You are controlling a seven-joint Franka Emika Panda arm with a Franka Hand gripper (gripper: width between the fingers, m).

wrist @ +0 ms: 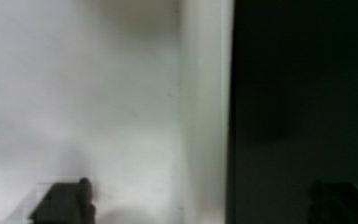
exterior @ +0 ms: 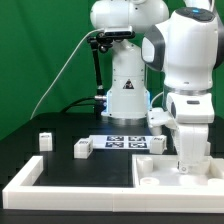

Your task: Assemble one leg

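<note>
Nearest the lens: long white L-shaped bar [exterior: 100, 196], lying along the front edge of the bench [exterior: 90, 170] and turning up the edge at the exterior view's left. Probably a stop to brace parts against.

Square panel [exterior: 160, 175] with raised rim sits flat in the front corner at the exterior view's right, tucked against the bar so it cannot slide under a push.

Gripper [exterior: 187, 165] hangs low over that panel, arm near vertical above it. In the wrist view the gripper [wrist: 202, 205] shows both dark fingertips [wrist: 60, 203] set wide apart, with nothing between them but the panel [wrist: 69, 90] and dark bench beyond its edge. Jaws wide, empty. They seem to straddle the panel's rim line; contact with the panel cannot be told.

Leg [exterior: 82, 148], a small tagged post, stands loose mid-bench, just off the end of the marker board [exterior: 125, 142] at the exterior view's left. Second leg [exterior: 45, 140] stands farther toward that same edge. A third stands at the board's other end. The first two are well apart from the gripper and untouched by it.

Judgement: no leg is fitted to the panel as far as the blur allows. Task is early. The arm's pose suits checking or nudging the panel rather than grasping. The next move likely means travelling across the bench to the nearest leg, jaws already wide enough for it.
</note>
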